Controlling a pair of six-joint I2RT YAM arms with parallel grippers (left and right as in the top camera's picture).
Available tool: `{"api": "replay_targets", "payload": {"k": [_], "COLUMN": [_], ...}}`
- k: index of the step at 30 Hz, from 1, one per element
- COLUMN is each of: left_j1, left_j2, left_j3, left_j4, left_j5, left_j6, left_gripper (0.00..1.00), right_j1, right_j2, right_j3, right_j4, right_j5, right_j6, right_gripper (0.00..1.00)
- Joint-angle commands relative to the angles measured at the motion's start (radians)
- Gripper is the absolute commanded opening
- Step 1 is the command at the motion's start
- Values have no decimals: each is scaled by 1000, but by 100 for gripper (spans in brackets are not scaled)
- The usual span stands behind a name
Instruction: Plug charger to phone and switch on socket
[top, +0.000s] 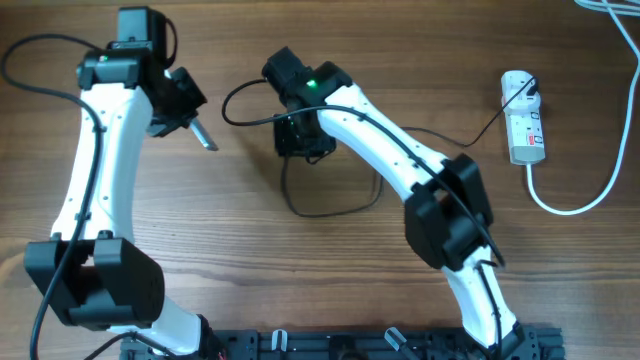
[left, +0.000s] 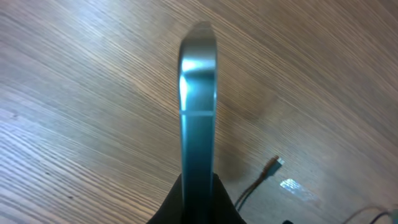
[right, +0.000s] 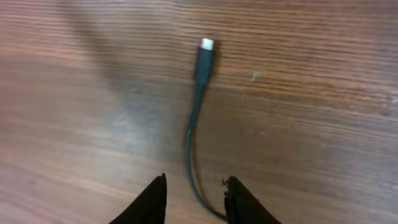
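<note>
My left gripper (top: 188, 112) is shut on the phone (top: 205, 137), held edge-on above the table. In the left wrist view the phone (left: 198, 93) shows only as a thin blue-green edge rising from the jaws (left: 198, 190); its screen is hidden. My right gripper (top: 300, 140) is open just above the table. The charger cable (right: 191, 134) runs below its fingers (right: 196, 182), and its connector tip (right: 206, 45) lies ahead on the wood. The tip also shows in the left wrist view (left: 274, 164). The cable loops (top: 330, 208) towards the white socket (top: 525, 118) at the right, where a black plug (top: 533, 95) sits.
The socket's thick white cord (top: 600, 190) curves along the right edge of the table. Both arms' bases and a black rail (top: 350, 345) stand at the front edge. The table is brown wood.
</note>
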Motion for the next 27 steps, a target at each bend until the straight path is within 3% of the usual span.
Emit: {"api": "replay_targets", "payload": {"k": [1, 12, 27], "left_j1": [13, 13, 13], "left_j2": [2, 2, 2], "left_j3": [5, 5, 5], "left_j4": [-3, -20, -29], "left_j5": [-16, -17, -17], "left_j6": [-14, -14, -13], "left_gripper": [4, 4, 4], "right_j1": [18, 56, 58], "right_j2": [38, 101, 149], "right_j3": [21, 19, 18], "right_j4": [18, 139, 161], "right_j5": [40, 109, 213], "right_j6": [66, 101, 126], "right_gripper": [31, 31, 29]}}
